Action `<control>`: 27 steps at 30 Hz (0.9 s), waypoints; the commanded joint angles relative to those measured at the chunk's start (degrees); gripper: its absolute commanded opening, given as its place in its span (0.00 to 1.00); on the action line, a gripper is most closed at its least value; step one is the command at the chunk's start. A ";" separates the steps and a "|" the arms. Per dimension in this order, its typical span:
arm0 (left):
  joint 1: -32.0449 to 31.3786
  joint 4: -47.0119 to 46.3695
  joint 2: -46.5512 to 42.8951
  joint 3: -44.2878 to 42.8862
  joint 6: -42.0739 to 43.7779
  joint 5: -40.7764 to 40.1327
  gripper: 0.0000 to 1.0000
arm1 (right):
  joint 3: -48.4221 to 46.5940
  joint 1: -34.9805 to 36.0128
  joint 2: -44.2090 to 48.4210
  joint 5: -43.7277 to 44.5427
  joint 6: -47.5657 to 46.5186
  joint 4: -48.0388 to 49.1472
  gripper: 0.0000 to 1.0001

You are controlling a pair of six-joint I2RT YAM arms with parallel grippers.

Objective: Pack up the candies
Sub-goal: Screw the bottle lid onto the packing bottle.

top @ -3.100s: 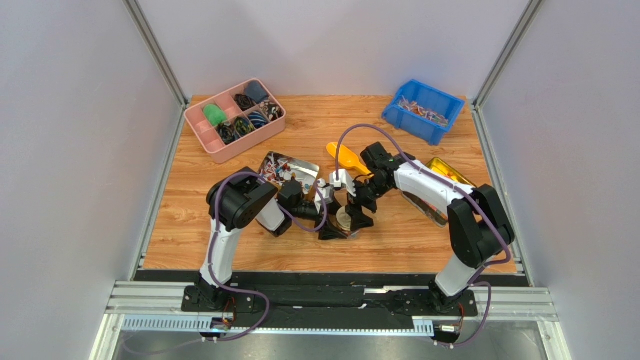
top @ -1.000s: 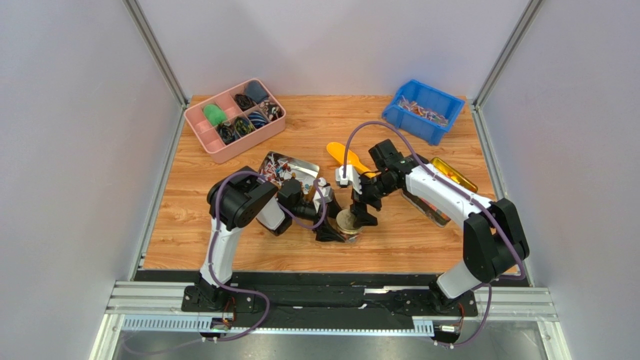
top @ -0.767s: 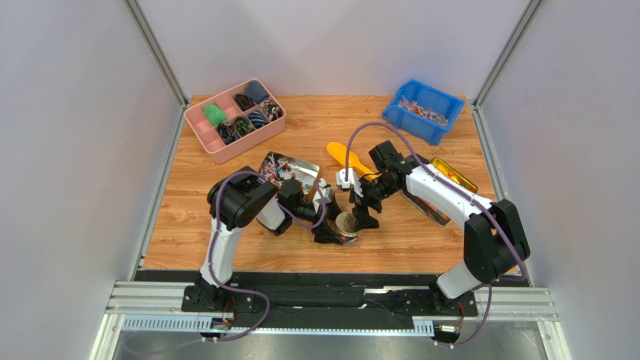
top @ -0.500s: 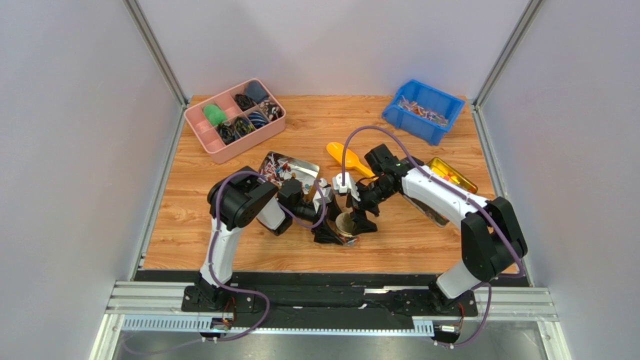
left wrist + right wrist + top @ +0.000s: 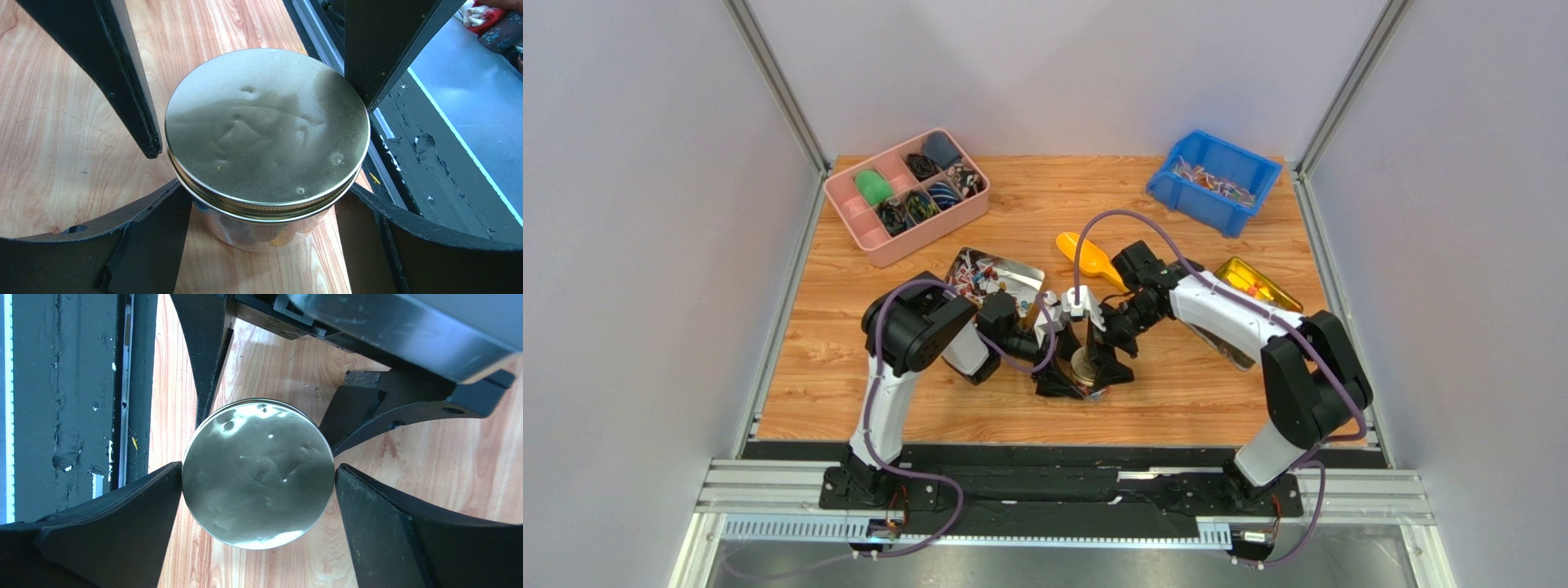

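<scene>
Tight in the middle: the jar (image 5: 1089,364) was boxed in on four sides, the left gripper (image 5: 1066,373) pressed to its glass and the right gripper (image 5: 1107,355) to its lid (image 5: 258,473). Just behind, the steel tray (image 5: 962,260) and orange scoop (image 5: 1085,257) blocked the way. The yellow-lidded box (image 5: 1259,288) hemmed in the right. Bare surface (image 5: 830,380) lay free at the near left, and between the pink organiser (image 5: 844,214) and blue bin (image 5: 1192,202).

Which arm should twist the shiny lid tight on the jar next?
Right, probably. The right pincer straddles the lid from above, fingers against the rim. The left pincer clasps the glass jar below the lid, so it suits holding it steady.
</scene>
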State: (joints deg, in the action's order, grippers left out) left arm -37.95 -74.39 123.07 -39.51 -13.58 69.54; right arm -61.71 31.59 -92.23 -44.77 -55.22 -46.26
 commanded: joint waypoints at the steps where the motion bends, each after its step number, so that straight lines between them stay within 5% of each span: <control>1: -0.28 -13.15 -0.28 -0.66 0.49 1.22 0.45 | -1.21 0.22 -1.38 -0.14 0.90 1.53 0.94; 10: 0.25 -13.15 -0.90 0.48 3.03 -4.49 0.43 | -2.71 0.13 -2.61 1.18 5.19 2.04 0.79; 27: 0.86 -10.60 -4.41 4.35 13.50 -23.13 0.37 | 1.33 0.66 -1.55 13.47 18.74 15.76 0.75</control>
State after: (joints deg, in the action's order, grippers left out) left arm -37.41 -75.00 121.23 -35.99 -4.32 53.84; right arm -61.95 32.16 -94.04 -38.02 -44.62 -35.83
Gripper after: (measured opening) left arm 0.869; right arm 0.862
